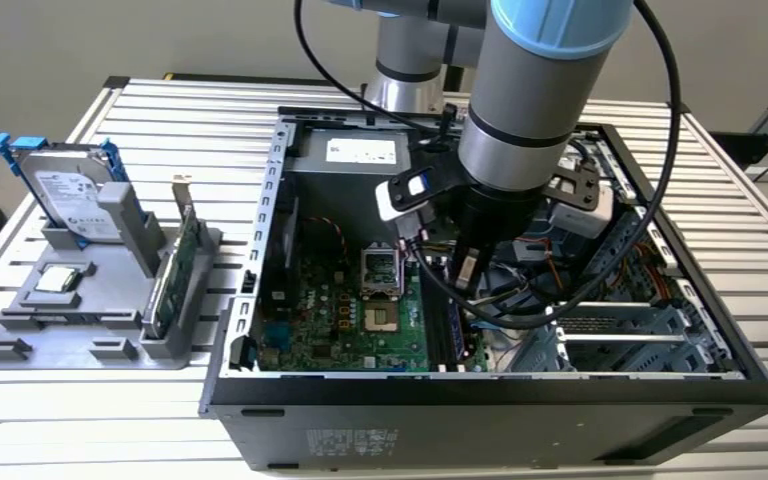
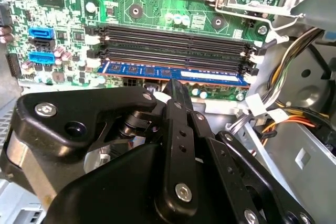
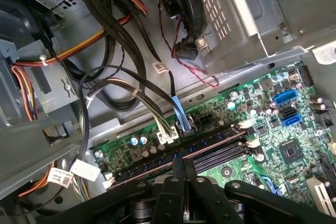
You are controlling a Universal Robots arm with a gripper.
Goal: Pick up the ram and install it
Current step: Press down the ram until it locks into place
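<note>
The ram [image 2: 173,72] is a long blue stick with black chips and a pale label. It stands in the slot at the motherboard's edge, beside the black slots [image 2: 178,40]. My gripper [image 2: 176,88] is shut, fingers pressed together, and its tips rest on the ram's upper edge near mid-length. In the first wrist view the shut fingers [image 3: 178,174] meet the dark ram [image 3: 210,144] across its length. In the exterior view the gripper [image 1: 464,275] reaches down into the open computer case [image 1: 491,395].
Cable bundles [image 3: 157,119] and a metal drive cage [image 1: 624,335] crowd the case beside the slots. The processor socket [image 1: 379,270] lies close by. Outside, a grey holder [image 1: 77,320] carries a hard drive [image 1: 71,190], a green card [image 1: 171,270] and a chip [image 1: 61,280].
</note>
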